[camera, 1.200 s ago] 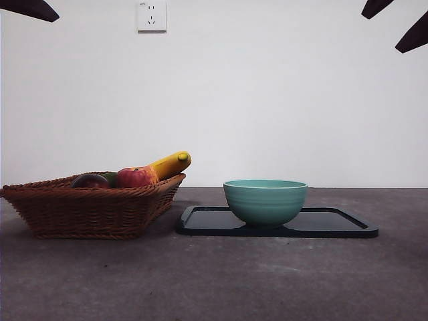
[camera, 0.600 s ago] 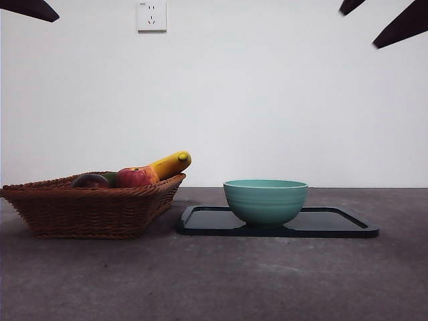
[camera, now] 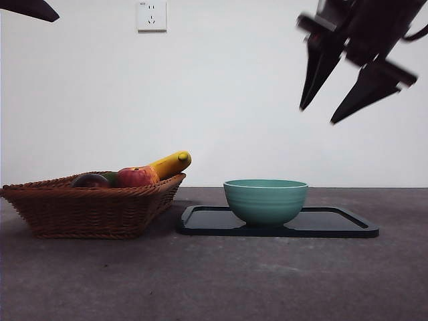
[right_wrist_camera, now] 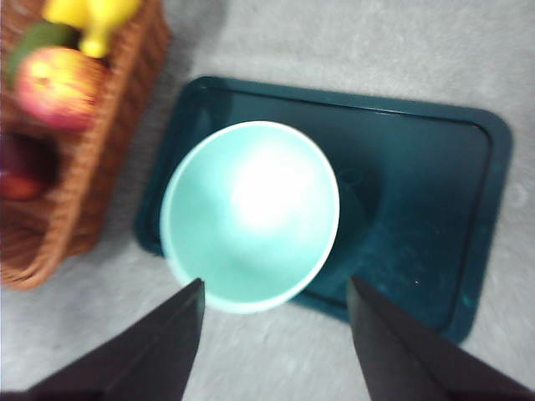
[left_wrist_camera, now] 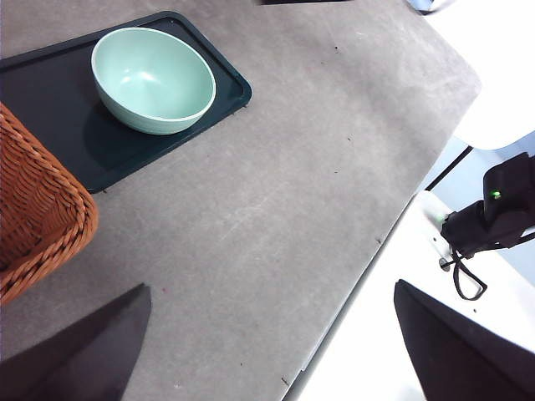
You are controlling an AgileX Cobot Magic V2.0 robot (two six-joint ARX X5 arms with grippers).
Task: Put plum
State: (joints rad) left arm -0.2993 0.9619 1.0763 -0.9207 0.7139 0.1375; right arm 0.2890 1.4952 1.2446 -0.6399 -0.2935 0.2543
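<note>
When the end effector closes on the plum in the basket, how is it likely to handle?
The plum looks round with glossy skin, so it may slip between the jaws and would probably roll if released on the table. It sits low in the wicker basket beside the apple, so the open right end effector has tight access.

The basket (camera: 90, 204) rim hides most of the plum (camera: 89, 180). The right wrist view is blurred, with the plum (right_wrist_camera: 18, 167) cut by the edge, seemingly half hidden.
</note>
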